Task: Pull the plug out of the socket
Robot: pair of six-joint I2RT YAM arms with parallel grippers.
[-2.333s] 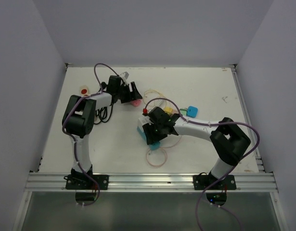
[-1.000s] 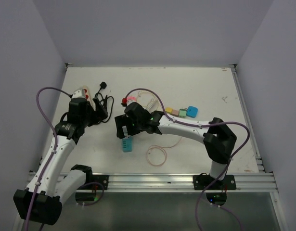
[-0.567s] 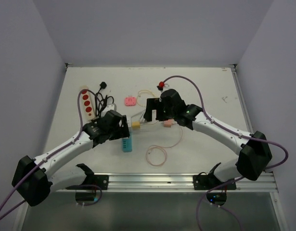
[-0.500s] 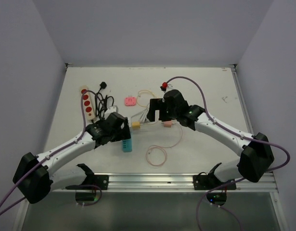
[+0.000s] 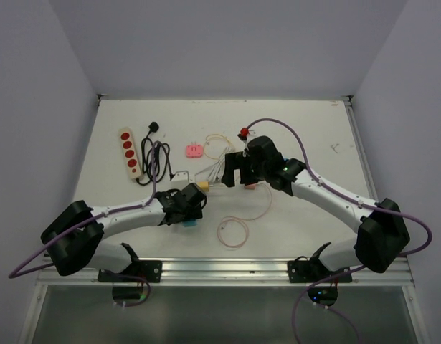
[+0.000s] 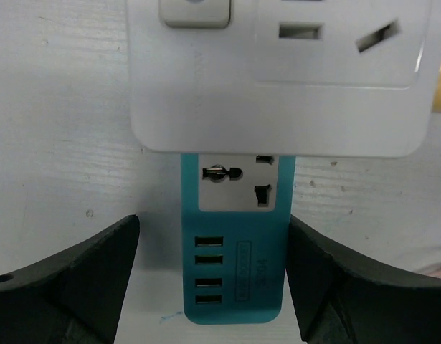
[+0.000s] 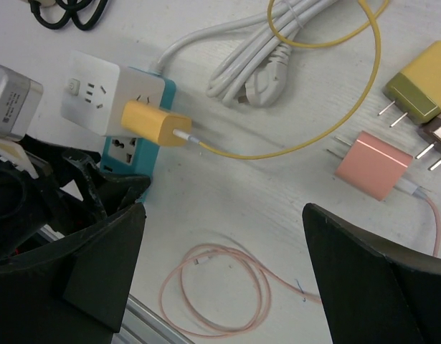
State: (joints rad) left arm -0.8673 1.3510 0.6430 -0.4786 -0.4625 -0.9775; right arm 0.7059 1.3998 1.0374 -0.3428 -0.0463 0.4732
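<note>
The yellow plug [image 7: 152,122] [image 5: 203,187] sticks out of a white adapter [image 7: 109,93] [image 6: 277,72] that sits on a teal socket block [image 6: 234,251] [image 7: 127,154]. A yellow cable runs from the plug toward the back. My left gripper [image 6: 213,287] [image 5: 184,204] is low over the teal block and straddles it. It is open, the right finger [image 6: 335,287] at the block's edge and the left finger [image 6: 77,287] apart from it. My right gripper [image 7: 220,265] [image 5: 238,168] hangs open above the table to the right of the plug, holding nothing.
A pink charger [image 7: 374,165], an olive charger [image 7: 421,82] and a white cable bundle [image 7: 270,64] lie near the right gripper. A pink cable coil [image 5: 233,231] lies at the front. At the back left lie a beige power strip [image 5: 129,152], a black cord [image 5: 157,154] and a pink adapter [image 5: 194,150].
The left arm swung in from the back left and came down over the teal block, its jaws widening slightly. The right gripper moved from the block back to the middle of the table.
</note>
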